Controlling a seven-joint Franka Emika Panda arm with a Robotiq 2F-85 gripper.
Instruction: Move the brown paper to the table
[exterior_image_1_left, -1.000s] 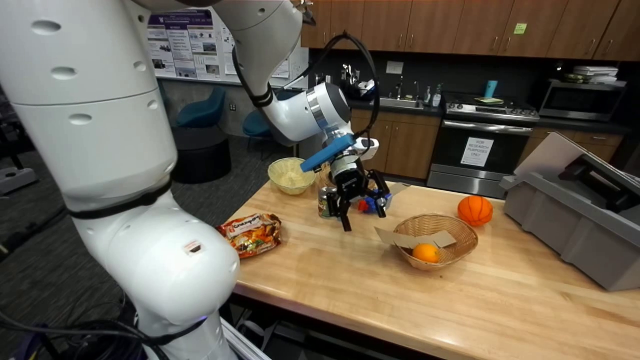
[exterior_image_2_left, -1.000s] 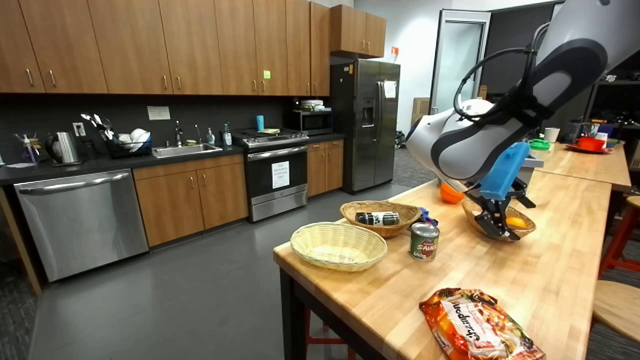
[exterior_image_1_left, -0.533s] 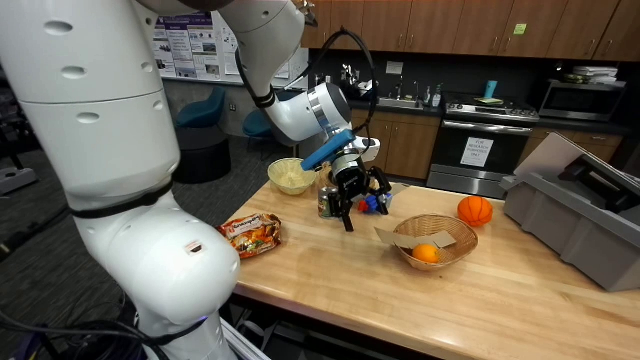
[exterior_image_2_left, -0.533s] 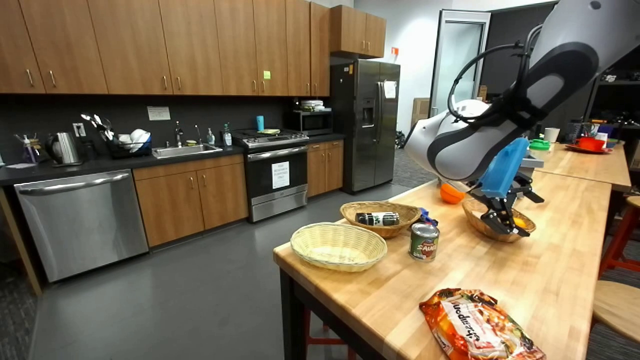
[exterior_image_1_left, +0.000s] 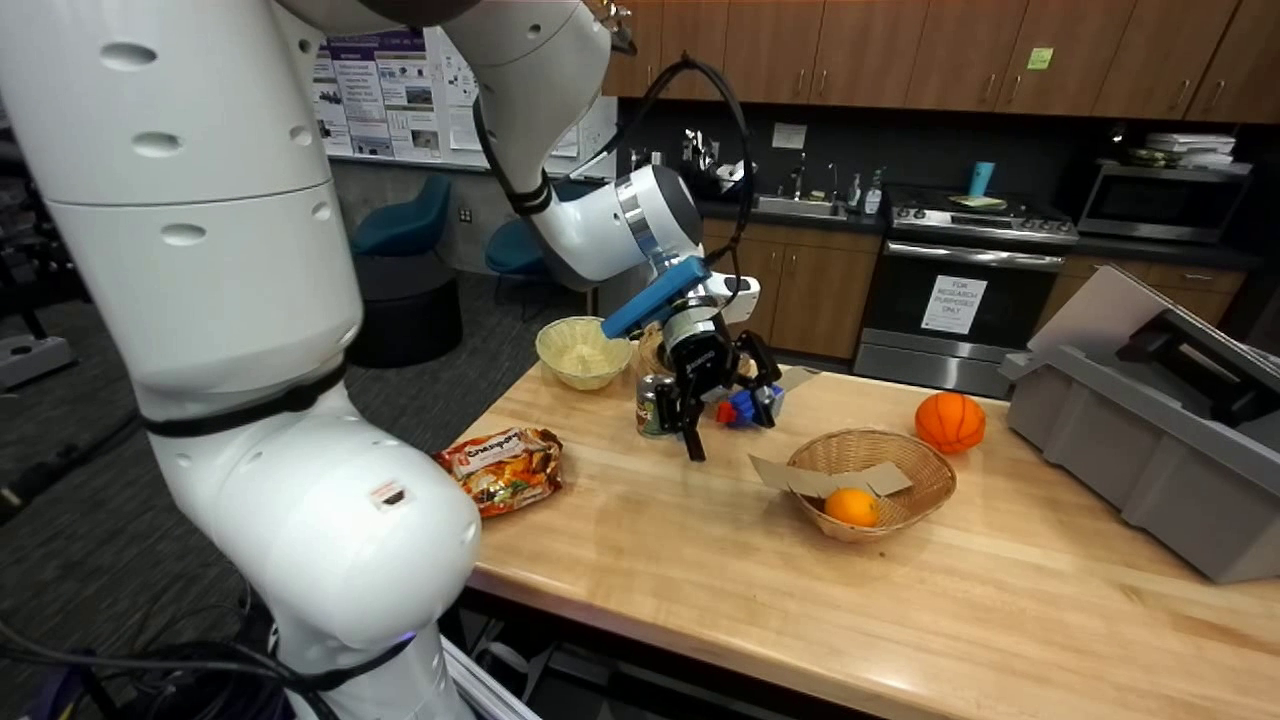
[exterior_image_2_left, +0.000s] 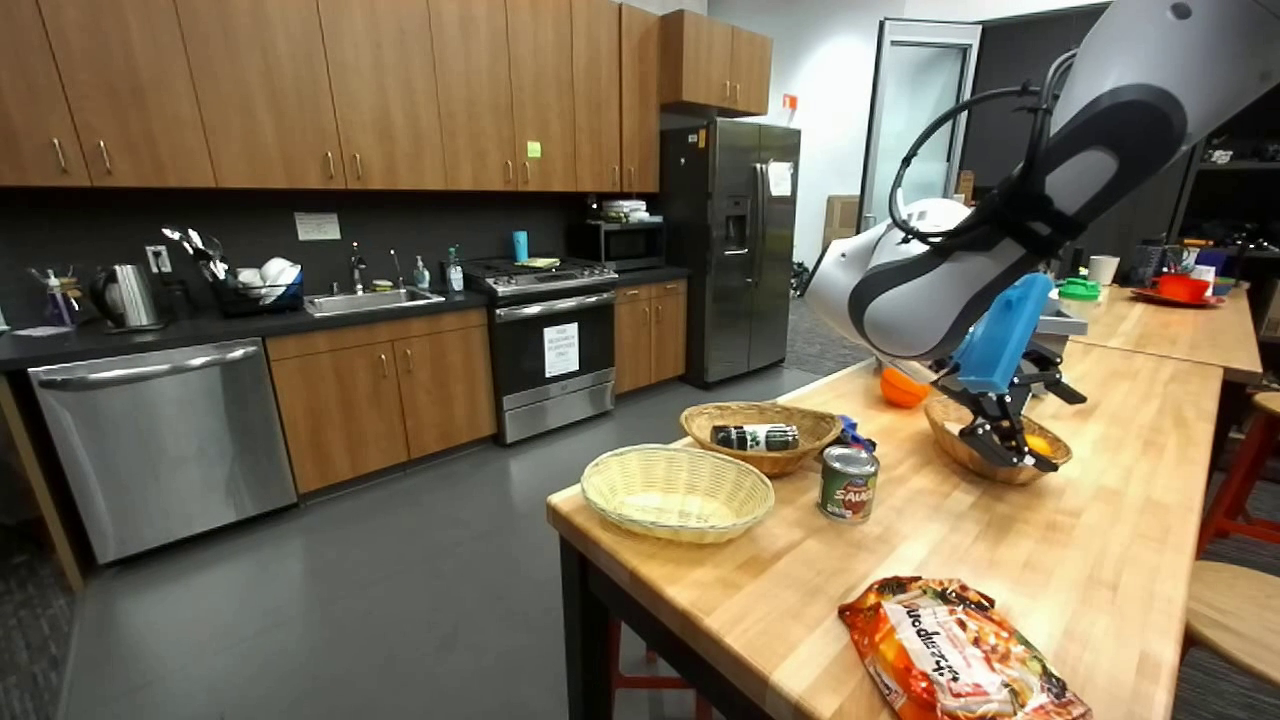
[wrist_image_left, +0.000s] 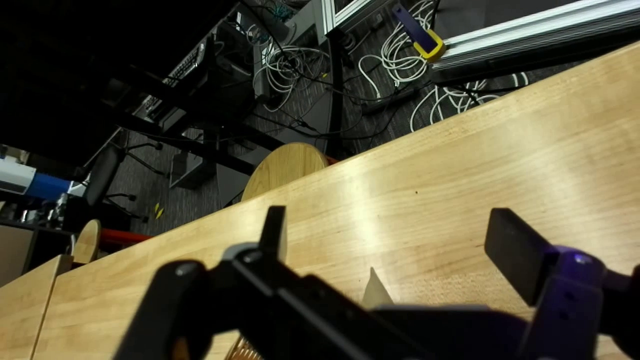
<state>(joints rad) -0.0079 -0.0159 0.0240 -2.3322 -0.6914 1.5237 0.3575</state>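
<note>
The brown paper (exterior_image_1_left: 800, 478) is a flat folded strip lying across the wicker basket (exterior_image_1_left: 925, 485), with one end sticking out over the rim. An orange (exterior_image_1_left: 852, 507) lies against it in the basket. My gripper (exterior_image_1_left: 731, 438) is open and empty above the wooden table (exterior_image_1_left: 620, 570), beside the paper's protruding end and not touching it. In the wrist view the fingers (wrist_image_left: 387, 225) are wide apart, and only a pointed tip of the paper (wrist_image_left: 377, 292) shows; the gripper hides the rest. In an exterior view the gripper (exterior_image_2_left: 1062, 430) partly covers the basket (exterior_image_2_left: 965, 455).
An orange toy basketball (exterior_image_1_left: 950, 421) and a grey bin (exterior_image_1_left: 1130, 460) stand beyond the basket. A sauce can (exterior_image_2_left: 848, 485), a pale basket (exterior_image_2_left: 680, 495), a brown basket with a dark bottle (exterior_image_2_left: 755, 437) and a noodle packet (exterior_image_2_left: 960, 650) are on the table too.
The gripper has turned a little and shifted slightly over the last second, to the right in an exterior view. It stays open. The paper, basket and orange have not moved.
</note>
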